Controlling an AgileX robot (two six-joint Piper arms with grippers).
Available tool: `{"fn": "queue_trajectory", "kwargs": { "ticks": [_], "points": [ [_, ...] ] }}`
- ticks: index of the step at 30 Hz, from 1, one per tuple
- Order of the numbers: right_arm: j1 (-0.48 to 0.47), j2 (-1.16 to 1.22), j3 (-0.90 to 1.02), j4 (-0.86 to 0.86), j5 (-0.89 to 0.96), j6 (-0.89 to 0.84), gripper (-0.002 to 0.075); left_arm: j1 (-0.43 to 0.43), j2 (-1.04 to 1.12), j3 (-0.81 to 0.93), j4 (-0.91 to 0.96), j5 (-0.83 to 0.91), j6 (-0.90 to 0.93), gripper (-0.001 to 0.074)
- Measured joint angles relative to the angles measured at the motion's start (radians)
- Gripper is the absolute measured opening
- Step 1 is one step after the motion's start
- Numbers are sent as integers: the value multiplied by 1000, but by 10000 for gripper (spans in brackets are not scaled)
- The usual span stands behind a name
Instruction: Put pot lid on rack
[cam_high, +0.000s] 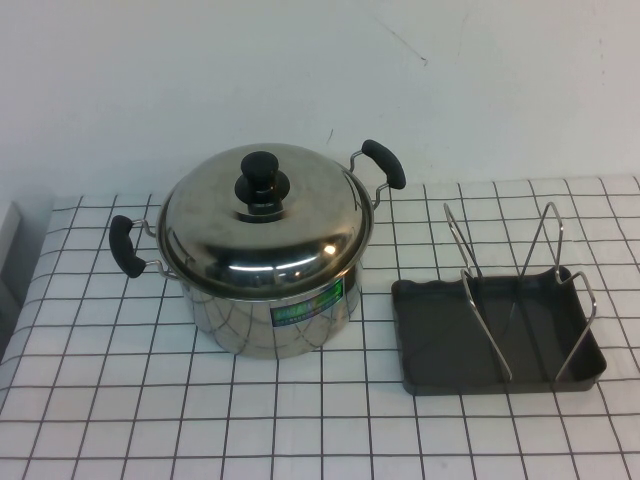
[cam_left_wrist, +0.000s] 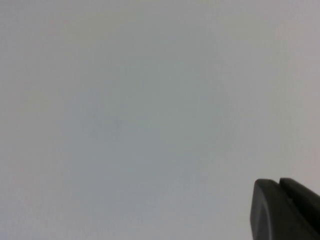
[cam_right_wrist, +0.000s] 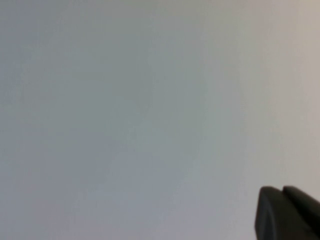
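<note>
Gripping: your left gripper (cam_left_wrist: 280, 210) and right gripper (cam_right_wrist: 284, 215) were closed on nothing, facing blank wall.
Lid: pot lid (cam_high: 262, 222) sat on pot (cam_high: 270, 315), mid-table.
Rack: rack (cam_high: 500, 325) stood by the table's right edge.
Label: pot's green sticker was unreadable.

Glossy steel pot lid (cam_high: 262, 224), matt plastic knob; wire rack (cam_high: 520, 290) w/ plastic tray.

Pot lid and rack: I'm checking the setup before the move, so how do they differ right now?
The pot lid is a solid, shiny steel dome with a black knob, while the rack is open bent wire in a dark grey tray. The pot lid rests raised on the pot; the rack stands on the checked table, to the pot's right. Both are untouched.
</note>
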Motion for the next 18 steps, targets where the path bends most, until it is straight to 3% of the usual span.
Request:
{"fn": "queue_trajectory", "kwargs": {
  "ticks": [5, 11, 18],
  "points": [
    [0, 0, -141, -33, 398, -39, -3, 0, 0, -141, -4, 326, 0, -3],
    [0, 69, -339, -86, 830, -103, -3, 0, 158, -460, 22, 762, 7, -3],
    [0, 218, -399, 10, 1086, -337, -3, 0, 512, -769, -127, 1032, 153, -3]
  ]
}}
